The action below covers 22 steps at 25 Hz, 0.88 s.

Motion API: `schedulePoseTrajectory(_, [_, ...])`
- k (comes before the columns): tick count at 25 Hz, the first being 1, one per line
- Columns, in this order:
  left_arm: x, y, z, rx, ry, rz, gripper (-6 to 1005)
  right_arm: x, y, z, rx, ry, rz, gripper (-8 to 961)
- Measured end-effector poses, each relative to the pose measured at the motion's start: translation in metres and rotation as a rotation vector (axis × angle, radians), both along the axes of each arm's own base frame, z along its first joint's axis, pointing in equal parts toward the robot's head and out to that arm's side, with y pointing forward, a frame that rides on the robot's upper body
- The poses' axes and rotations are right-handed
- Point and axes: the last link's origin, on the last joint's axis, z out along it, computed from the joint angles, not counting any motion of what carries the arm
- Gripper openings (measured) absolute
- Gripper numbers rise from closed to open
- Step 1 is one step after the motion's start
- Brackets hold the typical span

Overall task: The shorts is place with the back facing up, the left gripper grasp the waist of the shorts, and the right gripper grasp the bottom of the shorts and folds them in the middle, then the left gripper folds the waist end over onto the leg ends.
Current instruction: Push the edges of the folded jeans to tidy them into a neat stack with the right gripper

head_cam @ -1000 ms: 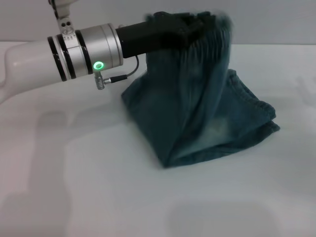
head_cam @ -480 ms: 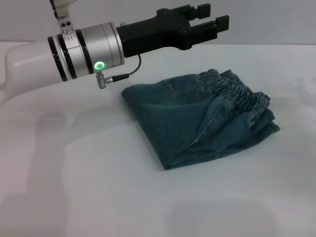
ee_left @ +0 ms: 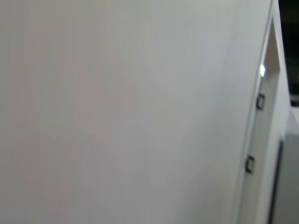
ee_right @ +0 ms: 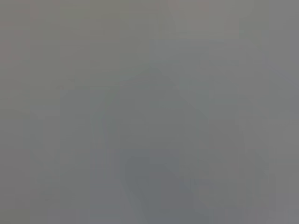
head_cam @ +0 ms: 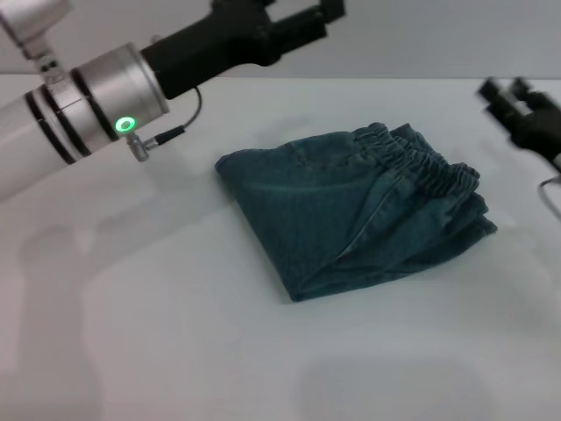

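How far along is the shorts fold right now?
Both folds look done: the shorts lie as a compact bundle on the table, the waist of the shorts on top at the right. Nothing is in hand: the left gripper is up and clear; the right gripper is off to the right. Only parking the arms seems left.

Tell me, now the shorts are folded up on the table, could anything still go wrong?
A few things, possibly. The right gripper hangs close beside the folded shorts; if it sweeps inward it could snag the waist of the shorts and drag the fold open. The waist lies a little askew over the leg ends, so the bundle may slump. The left gripper sits high and clear with open jaws, so it looks a lesser worry.
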Motion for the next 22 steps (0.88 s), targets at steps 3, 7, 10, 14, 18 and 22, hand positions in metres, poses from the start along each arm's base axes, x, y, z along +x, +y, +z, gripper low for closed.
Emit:
schedulePoseTrajectory(3, [-0.011,-0.005,0.01,0.074,-0.05,0.009,841,-0.018,-0.008,-0.019,-0.108,-0.041,0.129,567])
schedulePoseTrajectory(7, [-0.022,-0.009,0.017,0.107,-0.078,0.04,838,-0.039,-0.03,-0.042,-0.265,-0.084,0.318,567])
schedulePoseTrajectory(10, [-0.027,-0.01,0.018,0.114,-0.082,0.058,838,-0.047,-0.046,-0.052,-0.368,-0.111,0.432,567])
schedulePoseTrajectory(14, [-0.03,-0.01,0.018,0.118,-0.081,0.069,838,-0.049,-0.065,-0.063,-0.497,-0.162,0.54,567])
schedulePoseTrajectory(18, [-0.03,-0.009,0.018,0.119,-0.077,0.076,838,-0.042,-0.077,-0.071,-0.575,-0.211,0.556,567])
schedulePoseTrajectory(22, [-0.028,-0.006,0.016,0.114,-0.071,0.082,838,-0.034,-0.081,-0.079,-0.636,-0.258,0.534,567])
